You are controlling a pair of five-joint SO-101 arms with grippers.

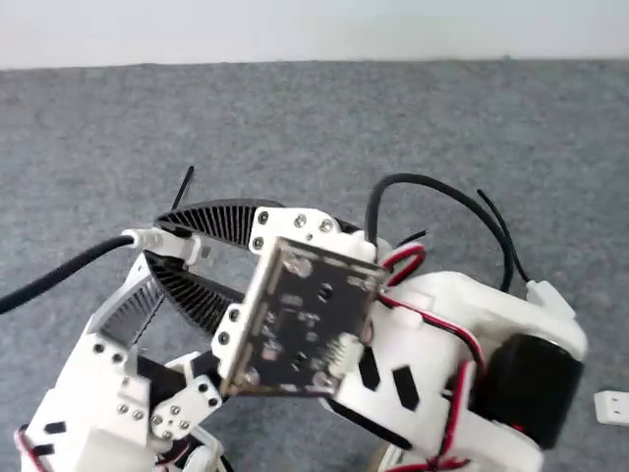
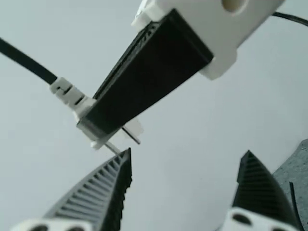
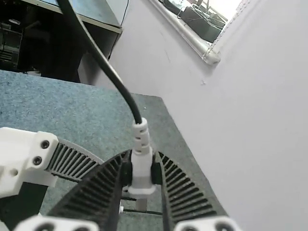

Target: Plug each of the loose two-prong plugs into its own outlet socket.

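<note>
My right gripper (image 3: 142,161) is shut on a white two-prong plug (image 3: 140,166), whose black cable (image 3: 98,57) rises away from it. In the high view the same plug (image 1: 147,239) sits at the tip of the right gripper (image 1: 162,248), with its cable (image 1: 59,275) trailing left. My left gripper (image 2: 187,159) is open, its ribbed fingers (image 2: 103,192) just under the plug's prongs (image 2: 126,139) and touching nothing. Seen from above, the left gripper (image 1: 133,300) lies partly beneath the right one.
Grey carpet (image 1: 314,128) covers the table up to a pale wall behind. Thin black wires (image 1: 442,192) loop over the right arm. A small white part (image 1: 614,405) lies at the right edge. The right arm's camera board (image 1: 295,320) hides the middle.
</note>
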